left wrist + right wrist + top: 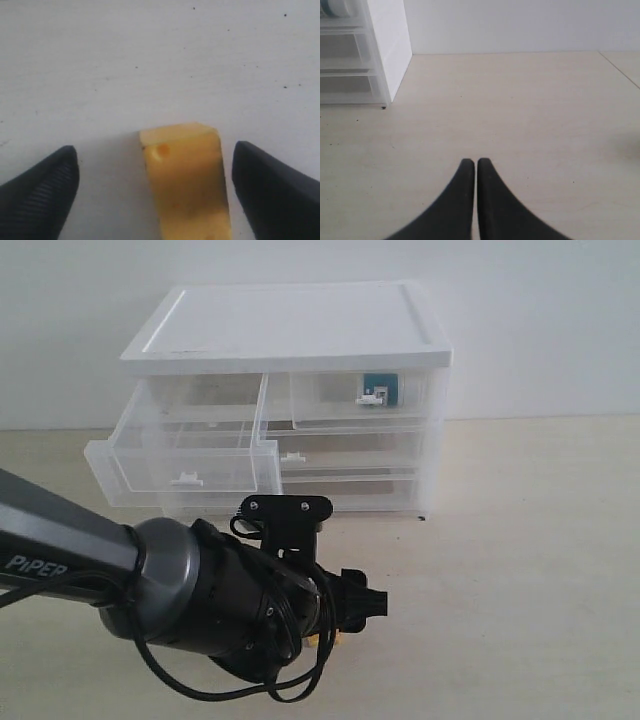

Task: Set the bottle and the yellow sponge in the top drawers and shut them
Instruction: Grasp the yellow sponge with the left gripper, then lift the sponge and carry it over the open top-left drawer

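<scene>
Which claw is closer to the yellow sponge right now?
Left. The left claw straddles the yellow sponge, one finger on each side, gaps showing. The right claw is shut over bare table near the drawer unit, with no sponge in its view.

A white-topped drawer unit (290, 325) stands on the pale table (520, 560), its top left drawer (180, 455) pulled out, the bottle (380, 390) visible inside its top right drawer (330, 405), and the dark left arm (190, 585) reaches low in front, above a sliver of yellow sponge (340, 641).
</scene>
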### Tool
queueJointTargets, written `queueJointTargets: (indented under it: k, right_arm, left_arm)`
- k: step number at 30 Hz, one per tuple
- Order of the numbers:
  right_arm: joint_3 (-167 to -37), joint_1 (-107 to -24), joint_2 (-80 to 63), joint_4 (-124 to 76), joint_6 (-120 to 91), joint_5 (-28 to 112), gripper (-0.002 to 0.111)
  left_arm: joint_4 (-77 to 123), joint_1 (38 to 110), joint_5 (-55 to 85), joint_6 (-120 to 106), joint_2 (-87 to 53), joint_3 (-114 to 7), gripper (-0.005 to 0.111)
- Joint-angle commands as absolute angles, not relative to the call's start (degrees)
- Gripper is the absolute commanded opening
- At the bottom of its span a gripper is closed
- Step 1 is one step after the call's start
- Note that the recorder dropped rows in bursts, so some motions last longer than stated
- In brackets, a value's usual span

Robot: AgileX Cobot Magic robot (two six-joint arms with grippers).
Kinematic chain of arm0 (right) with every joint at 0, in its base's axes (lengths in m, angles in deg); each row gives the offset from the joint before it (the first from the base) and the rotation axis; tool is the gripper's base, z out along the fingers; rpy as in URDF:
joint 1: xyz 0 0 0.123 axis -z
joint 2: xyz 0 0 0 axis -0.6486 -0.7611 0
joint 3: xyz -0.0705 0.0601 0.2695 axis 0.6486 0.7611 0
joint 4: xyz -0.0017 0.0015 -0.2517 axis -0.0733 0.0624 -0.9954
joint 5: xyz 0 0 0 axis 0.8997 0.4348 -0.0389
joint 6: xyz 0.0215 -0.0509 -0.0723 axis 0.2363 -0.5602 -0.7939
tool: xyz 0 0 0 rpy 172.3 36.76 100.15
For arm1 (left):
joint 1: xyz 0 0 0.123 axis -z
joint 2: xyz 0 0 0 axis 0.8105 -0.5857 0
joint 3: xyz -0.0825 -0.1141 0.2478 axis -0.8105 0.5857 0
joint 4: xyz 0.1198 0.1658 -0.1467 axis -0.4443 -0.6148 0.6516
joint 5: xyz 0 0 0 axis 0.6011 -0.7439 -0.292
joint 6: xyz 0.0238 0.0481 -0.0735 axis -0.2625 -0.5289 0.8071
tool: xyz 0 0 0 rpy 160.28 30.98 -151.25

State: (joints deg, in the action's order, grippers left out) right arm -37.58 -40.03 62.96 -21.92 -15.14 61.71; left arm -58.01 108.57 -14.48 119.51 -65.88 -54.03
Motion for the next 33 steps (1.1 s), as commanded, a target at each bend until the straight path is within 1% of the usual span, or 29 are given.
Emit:
queueJointTargets:
  k: [1, 4, 5, 9, 15, 19, 26, 33]
  right_arm:
    - [-37.3, -39.9, 63.2, -22.0, -15.3, 61.5, 0.0]
    - [-37.3, -39.9, 63.2, -22.0, -15.3, 61.5, 0.0]
    - [-37.3, -39.9, 63.2, -22.0, -15.3, 61.5, 0.0]
    - [-37.3, -39.9, 63.2, -22.0, -15.3, 61.5, 0.0]
    - [-37.3, -39.9, 63.2, -22.0, -15.3, 61.5, 0.0]
    - [-37.3, -39.9, 63.2, -22.0, -15.3, 61.5, 0.0]
    - [-37.3, -39.9, 63.2, -22.0, -15.3, 61.5, 0.0]
    - [-37.3, -39.9, 63.2, -22.0, -15.3, 61.5, 0.0]
  left_arm:
    - [-58.3, 108.4, -15.4, 119.7, -66.0, -54.4, 0.051]
    - [-59.6, 108.4, -15.4, 119.7, -66.0, -54.4, 0.016]
    - [-59.7, 108.4, -15.3, 119.7, -66.0, -54.4, 0.006]
    - [-60.5, 108.4, -14.8, 119.6, -66.0, -54.4, 0.004]
    - [-60.3, 109.4, -7.4, 117.2, -64.6, -54.4, 0.004]
    - [-60.3, 111.8, -7.1, 113.8, -62.5, -54.4, 0.004]
    - [-60.3, 115.7, -2.6, 106.2, -57.6, -54.4, 0.004]
    - [-60.3, 116.5, 9.7, 96.8, -51.6, -54.3, 0.004]
